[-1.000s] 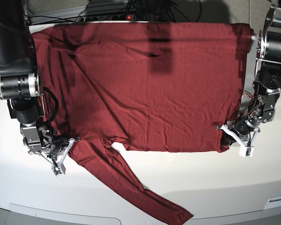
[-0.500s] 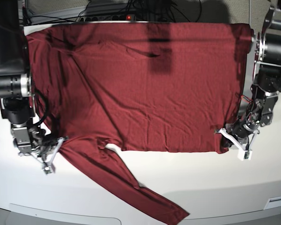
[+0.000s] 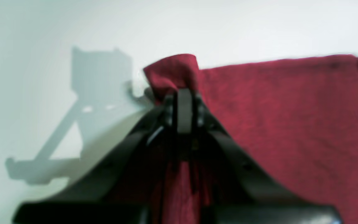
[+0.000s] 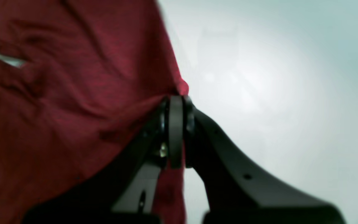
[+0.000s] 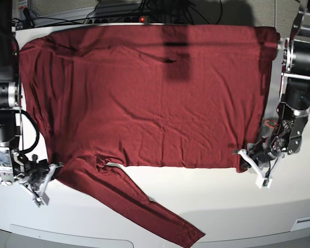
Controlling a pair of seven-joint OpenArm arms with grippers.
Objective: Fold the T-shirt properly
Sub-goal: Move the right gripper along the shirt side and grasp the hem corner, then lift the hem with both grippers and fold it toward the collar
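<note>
While spread on white table (image 5: 196,191), T-shirt (image 5: 144,93) pinched by closed left hand (image 5: 250,166), closed right hand (image 5: 47,178)

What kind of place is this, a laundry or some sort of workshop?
Probably a robotics lab, not a laundry. Two machine arms work at a bare white table, the left hand and right hand each pinching the T-shirt, and a tangle of cables lies behind.

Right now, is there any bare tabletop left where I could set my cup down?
Yes: the white table is bare along the front, between the T-shirt hem and the table's edge, right of the trailing sleeve. The back and both sides are crowded by cloth and both grippers.
</note>
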